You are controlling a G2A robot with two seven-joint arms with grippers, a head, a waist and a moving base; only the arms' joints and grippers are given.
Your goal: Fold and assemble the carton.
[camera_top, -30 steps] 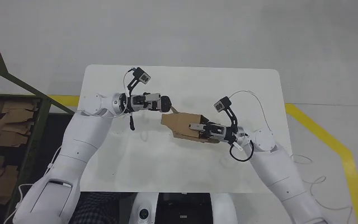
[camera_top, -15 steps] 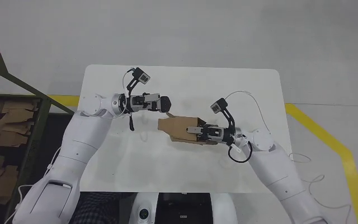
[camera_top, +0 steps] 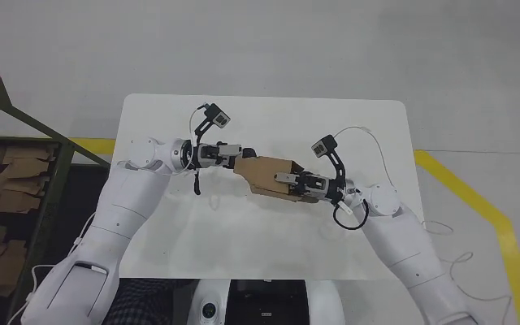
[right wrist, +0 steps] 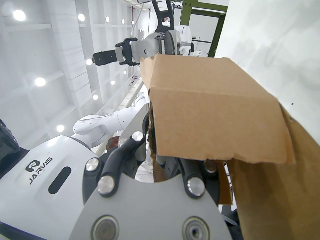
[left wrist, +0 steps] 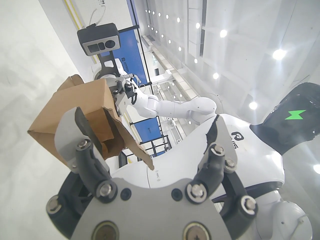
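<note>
Above mid-table [camera_top: 162, 236], my right gripper [camera_top: 294, 180] pinches one end of the carton [camera_top: 264, 172], which is already opened into a box shape. My left gripper [camera_top: 240, 152], fingers spread, meets the other end, where loose flaps seemingly await folding shut.

Carton [camera_top: 266, 172]: brown cardboard, matt; the faces are smooth, the cut edges ragged and fibrous.
Table [camera_top: 341, 122]: white top, smooth, low sheen.
Left gripper [left wrist: 145, 131]: brushed grey metal base plate with bright screw heads, black matt plastic links, and pale fingers [left wrist: 62, 131] faced with dark, rubber-like pads.
Right gripper [camera_top: 283, 179]: same grey metal plate and black links.
Arm shells [camera_top: 122, 203]: white plastic, glossy.
Floor [camera_top: 260, 41], upper part of the top view: pale grey, smooth, matt.
</note>
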